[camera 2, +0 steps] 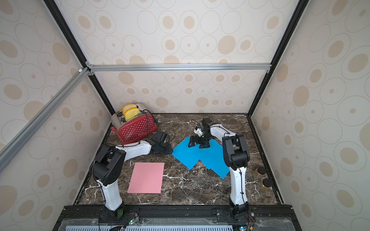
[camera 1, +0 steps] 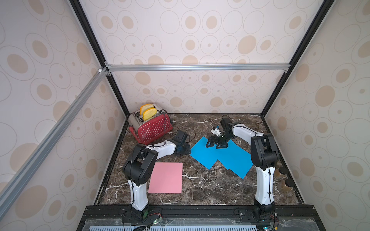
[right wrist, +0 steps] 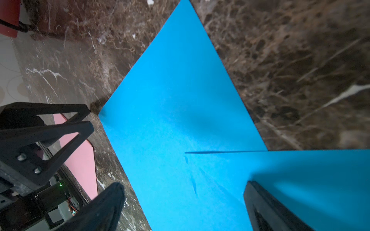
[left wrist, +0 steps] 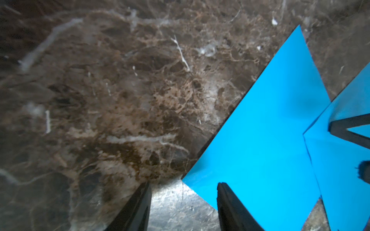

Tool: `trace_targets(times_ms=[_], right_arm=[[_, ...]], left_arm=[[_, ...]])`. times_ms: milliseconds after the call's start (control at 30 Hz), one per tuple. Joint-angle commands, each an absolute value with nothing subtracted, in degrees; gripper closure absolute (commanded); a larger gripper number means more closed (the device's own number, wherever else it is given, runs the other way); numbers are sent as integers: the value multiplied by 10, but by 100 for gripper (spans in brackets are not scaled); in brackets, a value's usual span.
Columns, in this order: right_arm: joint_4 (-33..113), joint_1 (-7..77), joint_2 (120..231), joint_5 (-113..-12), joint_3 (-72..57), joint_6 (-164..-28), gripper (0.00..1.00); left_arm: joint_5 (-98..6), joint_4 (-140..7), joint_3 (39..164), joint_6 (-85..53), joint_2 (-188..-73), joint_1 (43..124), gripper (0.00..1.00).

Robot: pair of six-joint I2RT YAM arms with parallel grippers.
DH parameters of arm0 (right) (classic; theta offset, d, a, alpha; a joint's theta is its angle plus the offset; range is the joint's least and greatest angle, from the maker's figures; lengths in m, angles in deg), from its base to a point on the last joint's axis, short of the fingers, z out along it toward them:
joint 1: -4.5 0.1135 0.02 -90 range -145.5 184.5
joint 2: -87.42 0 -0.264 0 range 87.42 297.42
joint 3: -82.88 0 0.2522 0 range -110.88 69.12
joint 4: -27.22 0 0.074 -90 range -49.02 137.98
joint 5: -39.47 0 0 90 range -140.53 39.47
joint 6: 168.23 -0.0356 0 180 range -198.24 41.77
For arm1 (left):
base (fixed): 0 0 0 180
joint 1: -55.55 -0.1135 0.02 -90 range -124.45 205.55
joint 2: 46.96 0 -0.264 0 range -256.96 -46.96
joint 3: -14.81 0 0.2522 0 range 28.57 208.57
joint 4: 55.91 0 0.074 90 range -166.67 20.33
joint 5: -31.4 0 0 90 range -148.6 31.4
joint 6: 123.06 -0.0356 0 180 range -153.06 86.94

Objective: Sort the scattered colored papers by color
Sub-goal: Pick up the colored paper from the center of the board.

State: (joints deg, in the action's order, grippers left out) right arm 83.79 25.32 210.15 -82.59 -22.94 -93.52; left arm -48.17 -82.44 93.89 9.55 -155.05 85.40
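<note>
Sky-blue papers (camera 1: 220, 158) (camera 2: 200, 156) lie overlapped on the marble table, right of centre. A single pink paper (camera 1: 166, 178) (camera 2: 147, 178) lies flat at the front left. My left gripper (camera 1: 185, 149) (left wrist: 184, 185) is open and low at the blue pile's left corner. One of its fingers is over the blue sheet (left wrist: 270, 140), the other over bare marble, and nothing is held. My right gripper (camera 1: 215, 145) (right wrist: 184, 185) is wide open above the far part of the blue papers (right wrist: 176, 90), where one sheet (right wrist: 300, 170) overlaps another. The right wrist view also shows the pink paper (right wrist: 80, 156).
A red toaster (camera 1: 152, 128) with two bread slices stands at the back left, close behind the left arm. Two dark-lidded jars (camera 1: 282, 172) stand by the right edge. Patterned walls close in the table on three sides.
</note>
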Motion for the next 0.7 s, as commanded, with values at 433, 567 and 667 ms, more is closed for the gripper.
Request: trace_targets(times_ms=[433,567,667], right_arm=[[828,247,2108,-840,-213,-945,0],[825,246,2107,-843,-213,-948,0],[823,247,2107,-843,-212,-950,0]], left_arm=[[-312,-577,864,237,-1608,868,44],[-288,-553,872,229,-1606,868,44],[-254,-481,868,260,-1615,868,43]])
